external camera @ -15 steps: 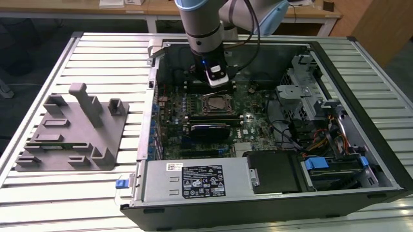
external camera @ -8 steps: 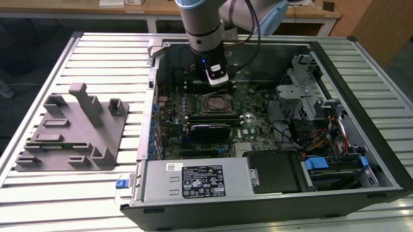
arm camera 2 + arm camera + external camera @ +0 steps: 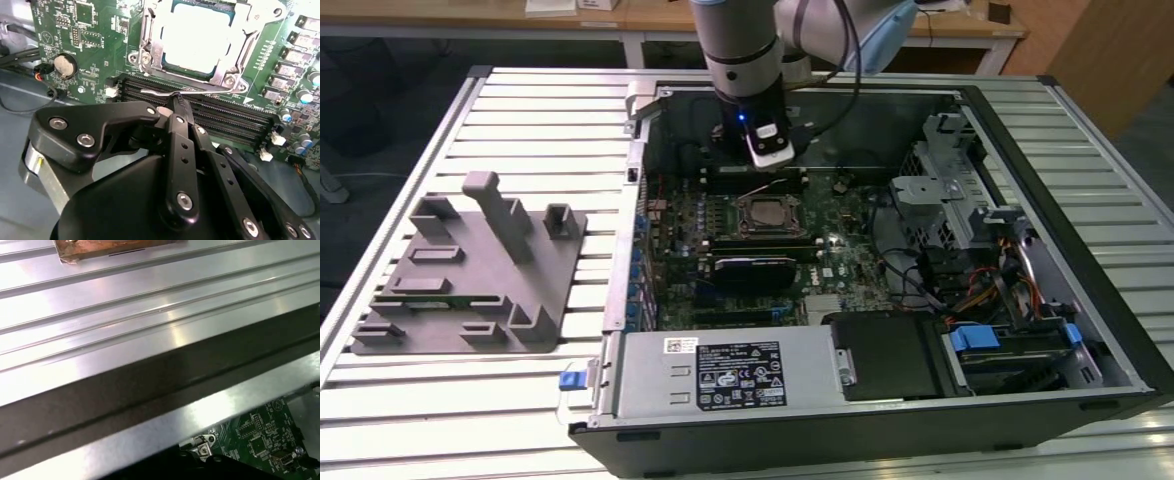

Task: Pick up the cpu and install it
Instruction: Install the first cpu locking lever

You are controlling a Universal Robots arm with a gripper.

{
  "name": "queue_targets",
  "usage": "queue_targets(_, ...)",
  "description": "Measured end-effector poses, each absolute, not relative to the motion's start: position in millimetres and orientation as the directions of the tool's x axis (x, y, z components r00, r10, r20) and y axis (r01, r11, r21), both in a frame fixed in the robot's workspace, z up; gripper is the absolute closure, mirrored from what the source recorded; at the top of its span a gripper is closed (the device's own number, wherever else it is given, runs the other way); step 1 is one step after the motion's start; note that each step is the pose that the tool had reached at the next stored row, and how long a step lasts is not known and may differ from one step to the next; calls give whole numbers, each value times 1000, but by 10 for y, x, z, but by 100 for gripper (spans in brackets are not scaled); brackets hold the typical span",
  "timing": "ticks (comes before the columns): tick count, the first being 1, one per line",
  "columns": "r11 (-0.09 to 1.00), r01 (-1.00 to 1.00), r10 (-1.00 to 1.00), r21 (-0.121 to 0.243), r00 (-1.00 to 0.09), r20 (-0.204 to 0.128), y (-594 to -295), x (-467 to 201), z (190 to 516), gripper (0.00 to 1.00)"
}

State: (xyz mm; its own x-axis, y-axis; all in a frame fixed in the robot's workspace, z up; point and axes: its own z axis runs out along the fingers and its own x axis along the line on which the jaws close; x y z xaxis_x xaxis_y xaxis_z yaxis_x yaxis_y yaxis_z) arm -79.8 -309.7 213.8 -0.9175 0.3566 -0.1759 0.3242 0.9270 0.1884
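The cpu [image 3: 767,213] lies flat in its socket on the motherboard [image 3: 854,260] inside the open computer case. In the second wrist view its shiny silver top [image 3: 197,37] shows inside the metal socket frame [image 3: 150,47]. My gripper [image 3: 771,172] hangs just behind the socket, toward the case's back wall. In the second wrist view the black gripper [image 3: 178,100] has its fingers shut together. Their tips meet the thin wire socket lever [image 3: 155,92] that runs along the socket's edge. I cannot tell whether the wire is pinched between them.
Black memory slots [image 3: 220,117] run beside the socket, with a coin battery [image 3: 65,64] nearby. A grey moulded fixture [image 3: 467,270] sits on the slatted table at the exterior view's left. The power supply [image 3: 720,375], drive cage [image 3: 947,200] and case wall [image 3: 150,380] hem in the board.
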Motion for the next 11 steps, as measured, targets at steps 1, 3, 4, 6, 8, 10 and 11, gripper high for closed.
queue_targets(1,927,324,357,188,-918,-176,-3097,-798,2150,89)
queue_targets(3,927,324,357,188,-918,-176,-3097,-798,2168,89)
queue_targets(4,927,324,357,188,-918,-176,-3098,-798,2177,89)
queue_targets(6,927,324,357,189,-918,-176,-3097,-797,2194,89)
queue_targets(8,927,324,357,190,-917,-176,-3097,-797,2196,89)
queue_targets(10,926,327,360,190,-916,-176,-3097,-797,2193,89)
queue_targets(11,924,331,363,190,-915,-176,-3098,-797,2189,89)
